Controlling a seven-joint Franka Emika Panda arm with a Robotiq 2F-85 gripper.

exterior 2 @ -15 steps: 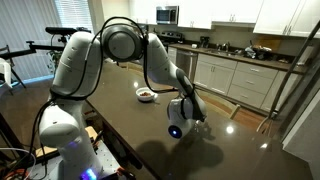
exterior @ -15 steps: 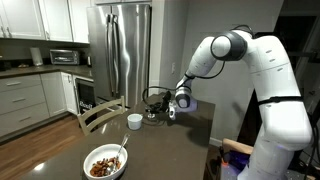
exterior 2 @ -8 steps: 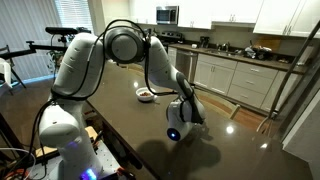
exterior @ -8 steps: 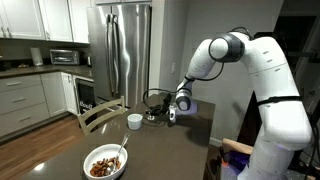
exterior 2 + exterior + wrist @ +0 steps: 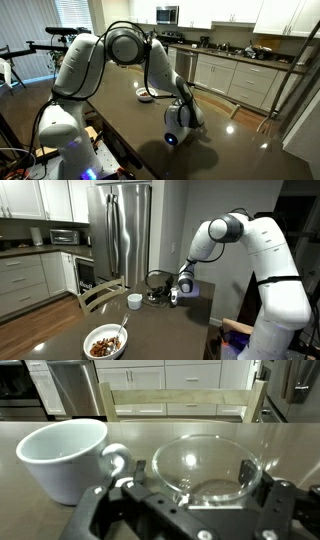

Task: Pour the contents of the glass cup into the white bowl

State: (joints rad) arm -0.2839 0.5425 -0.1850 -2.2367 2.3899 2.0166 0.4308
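Note:
In the wrist view the glass cup stands upright on the table, clear and wide-mouthed, right between my fingers. My gripper is open around it: a gap shows between the left finger and the glass, while the right finger sits close to its rim. In an exterior view the gripper is low over the table's far end. The white bowl, with brown food and a utensil, sits at the near end. In an exterior view the bowl is partly hidden behind my arm.
A small opaque white cup with a handle stands just left of the glass, near the left finger, and shows in an exterior view as the white cup. A wooden chair stands at the dark table. Fridge and kitchen counters lie behind.
My jaws have widened off the glass cup, and the gripper has drawn back a little from it. The glass stays standing on the table.

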